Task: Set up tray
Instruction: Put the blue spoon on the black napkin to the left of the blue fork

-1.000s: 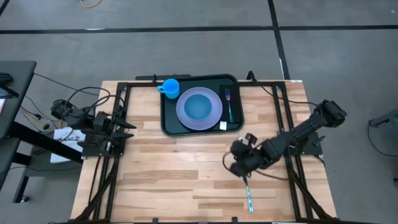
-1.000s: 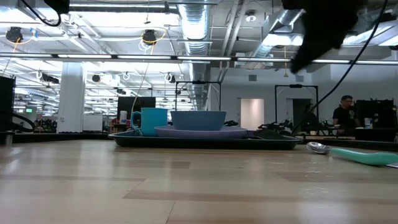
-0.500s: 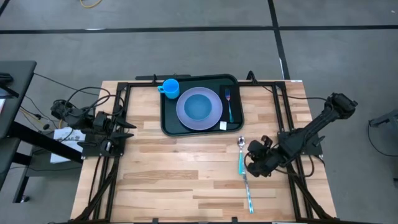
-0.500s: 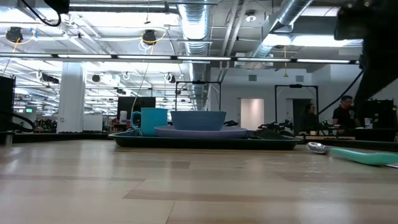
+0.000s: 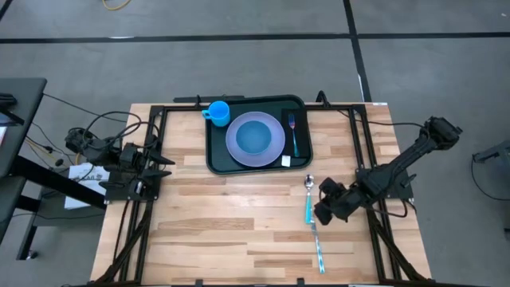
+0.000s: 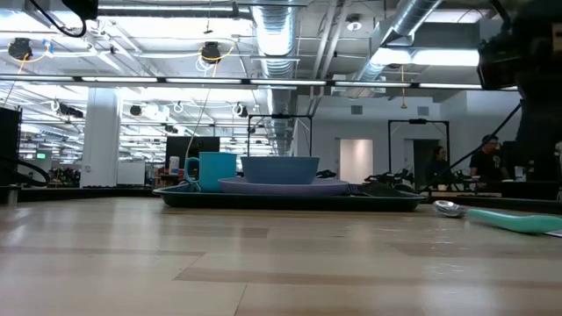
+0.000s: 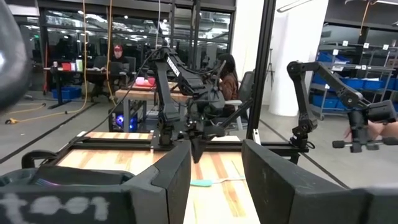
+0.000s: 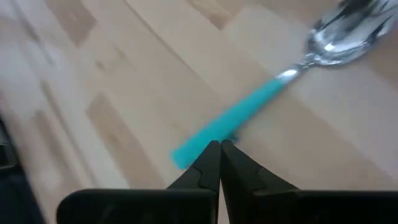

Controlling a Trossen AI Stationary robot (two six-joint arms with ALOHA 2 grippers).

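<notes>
Tray: the dark tray [image 5: 213, 143] sits at the table's far edge, centred, flat on the wood.
On the tray: a lavender plate [image 5: 255, 139] in the middle, a blue cup [image 5: 218, 112] at its far-left corner, a blue-handled fork [image 5: 292, 132] along the right side.
Spoon: a teal-handled spoon [image 5: 307, 202] lies on the bare table just in front of the tray's near-right corner, bowl towards the tray.
Second utensil: another teal-handled piece [image 5: 319, 253] lies nearer the front edge; too thin to name.
Right gripper: right gripper [image 8: 220, 153] hangs just beside the spoon's handle, fingers pressed together, nothing between them.
Left gripper: left gripper [image 7: 216, 163] parked at the table's left edge, fingers [image 7: 168, 177] apart, empty.
</notes>
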